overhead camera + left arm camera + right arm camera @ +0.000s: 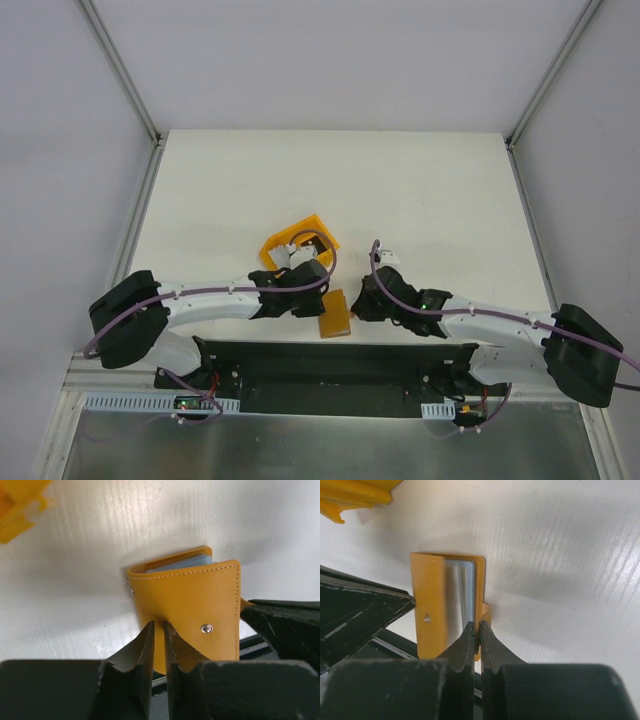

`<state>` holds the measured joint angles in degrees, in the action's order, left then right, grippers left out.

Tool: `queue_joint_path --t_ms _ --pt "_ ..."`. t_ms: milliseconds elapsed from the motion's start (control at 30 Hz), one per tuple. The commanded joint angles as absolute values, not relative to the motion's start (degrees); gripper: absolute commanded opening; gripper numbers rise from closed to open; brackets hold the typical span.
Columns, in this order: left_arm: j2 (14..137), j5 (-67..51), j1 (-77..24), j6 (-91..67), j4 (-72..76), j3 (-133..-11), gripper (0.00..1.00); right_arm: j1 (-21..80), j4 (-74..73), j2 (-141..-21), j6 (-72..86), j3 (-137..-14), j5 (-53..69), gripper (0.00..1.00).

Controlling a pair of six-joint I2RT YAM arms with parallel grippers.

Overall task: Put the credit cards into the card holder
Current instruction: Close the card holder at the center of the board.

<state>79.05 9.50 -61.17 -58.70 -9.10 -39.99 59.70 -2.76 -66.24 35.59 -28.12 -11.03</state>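
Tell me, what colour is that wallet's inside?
The card holder is pale grey inside; the right wrist view shows it best.

The card holder (334, 314) lies at the near edge of the table (420, 190), between the two arms. The left gripper (158, 635) touches its left side and the right gripper (477, 627) pinches its right side. A bin (288, 231) sits just behind it, slightly left.

A yellow-orange plastic bin (288, 232) stood near the middle of the white table (330, 180), set diagonally to its edges. A black base plate (330, 365) lay along the near edge.
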Motion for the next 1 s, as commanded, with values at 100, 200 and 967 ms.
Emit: queue_joint_path --t_ms 100,200,967 --pt "84.81 8.7 -61.52 -55.46 -9.4 -45.09 0.09 59.59 -2.11 -65.83 33.84 -31.38 -9.93 0.0" --pt "86.04 8.61 -61.52 -55.2 -9.84 -45.09 0.07 59.59 -1.76 -65.66 33.49 -31.2 -9.23 0.0" --pt "79.72 11.34 -62.05 -63.19 -10.64 -37.18 0.35 58.27 2.46 -79.28 35.42 -34.81 3.33 0.17"
